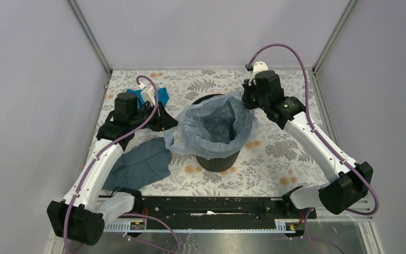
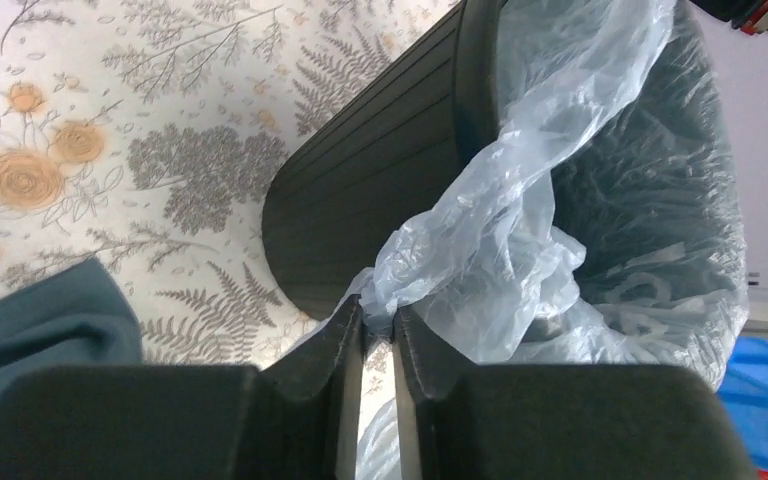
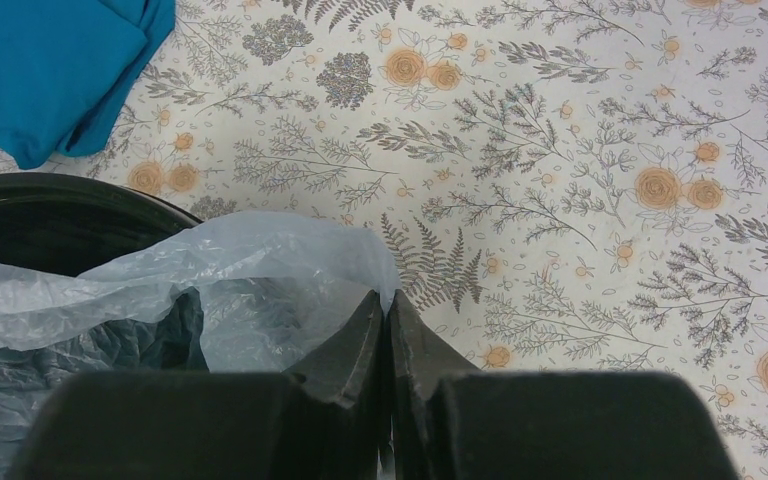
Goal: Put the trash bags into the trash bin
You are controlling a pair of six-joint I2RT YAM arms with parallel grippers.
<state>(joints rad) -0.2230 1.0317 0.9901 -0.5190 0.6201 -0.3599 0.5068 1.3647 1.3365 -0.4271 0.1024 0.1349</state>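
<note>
The black trash bin (image 1: 218, 161) stands upright mid-table. The pale blue trash bag (image 1: 217, 127) hangs inside it, its mouth spread over the rim. My left gripper (image 1: 169, 123) is at the bin's left side, shut on a bunched fold of the bag's edge; the left wrist view shows the fingers (image 2: 345, 335) pinching the bag (image 2: 500, 270) beside the bin's wall (image 2: 380, 190). My right gripper (image 1: 249, 99) is at the bin's far right rim, shut on the bag's edge; the right wrist view shows the bag (image 3: 250, 260) between the fingers (image 3: 368, 325), over the bin's rim (image 3: 50, 200).
A dull grey-blue cloth (image 1: 140, 165) lies left of the bin under my left arm. A bright teal folded cloth (image 1: 161, 95) lies at the back left, also in the right wrist view (image 3: 50, 70). The flowered table cover (image 1: 280, 153) spreads around the bin.
</note>
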